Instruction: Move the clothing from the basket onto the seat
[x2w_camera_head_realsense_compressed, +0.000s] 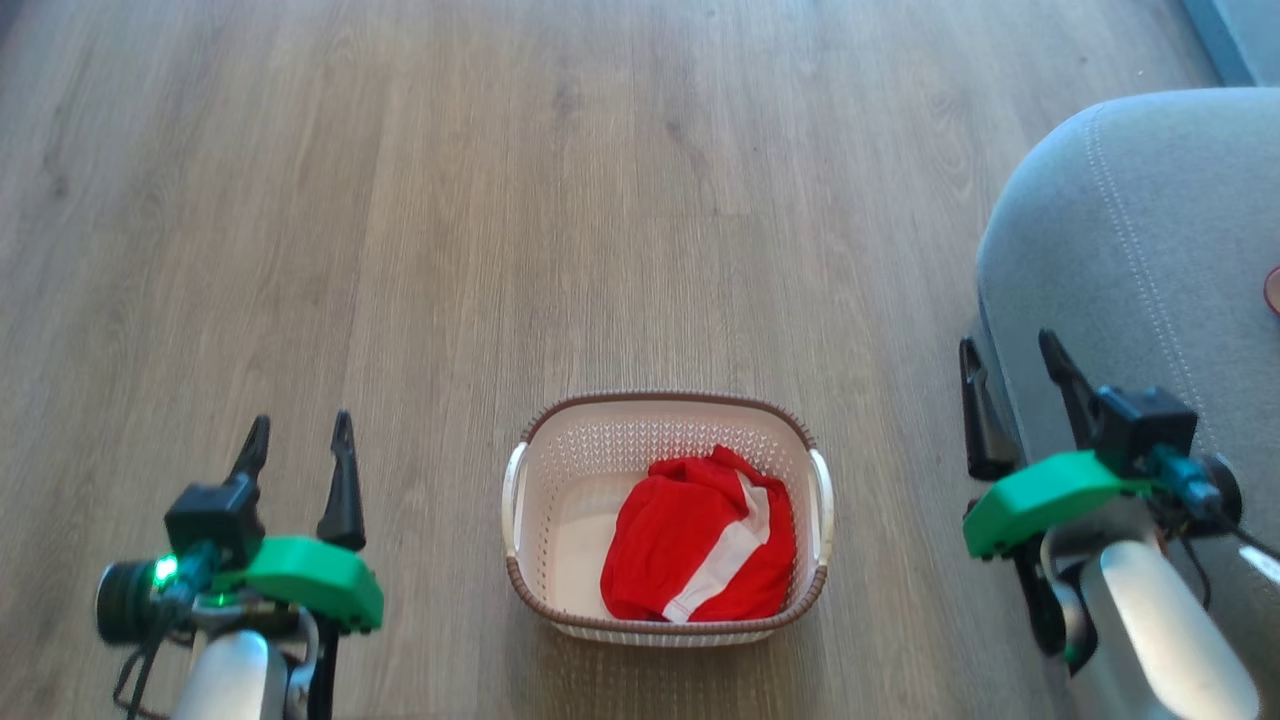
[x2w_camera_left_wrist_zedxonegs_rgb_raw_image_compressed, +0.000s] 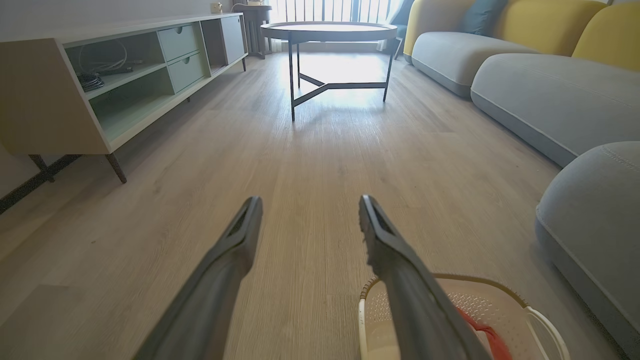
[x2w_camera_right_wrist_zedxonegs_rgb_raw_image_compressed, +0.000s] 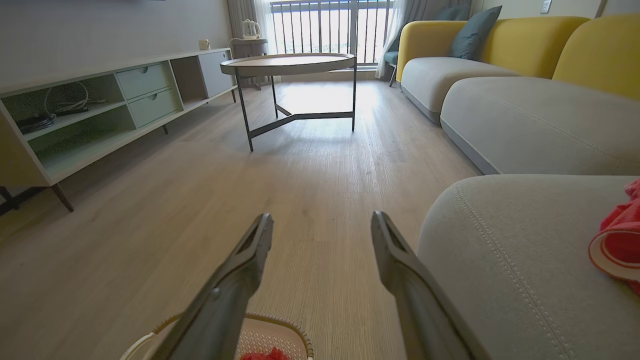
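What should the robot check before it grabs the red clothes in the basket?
1. The left gripper is open and empty: ok.
2. The right gripper is open and empty: ok.
3. The red clothing lies in the basket with nothing on top: ok.
4. The seat has bare room: ok.
5. A gripper is above the basket: not ok, both are off to its sides.
6. More cloth is hidden underneath: cannot tell.

One basket (x2w_camera_head_realsense_compressed: 600, 440) holds one red-and-white garment (x2w_camera_head_realsense_compressed: 690, 535); a second red piece (x2w_camera_right_wrist_zedxonegs_rgb_raw_image_compressed: 617, 240) lies on the seat (x2w_camera_right_wrist_zedxonegs_rgb_raw_image_compressed: 500, 250), making two pieces of clothing. There are two grippers, left gripper (x2w_camera_head_realsense_compressed: 302, 425) and right gripper (x2w_camera_head_realsense_compressed: 1010, 345), each with two dark fingers (x2w_camera_head_realsense_compressed: 342, 480) spread apart, four in all. Three grey cushions counting the seat, two yellow backrests (x2w_camera_right_wrist_zedxonegs_rgb_raw_image_compressed: 500, 40), and one cabinet (x2w_camera_right_wrist_zedxonegs_rgb_raw_image_compressed: 100, 125) with two drawers (x2w_camera_right_wrist_zedxonegs_rgb_raw_image_compressed: 142, 80)
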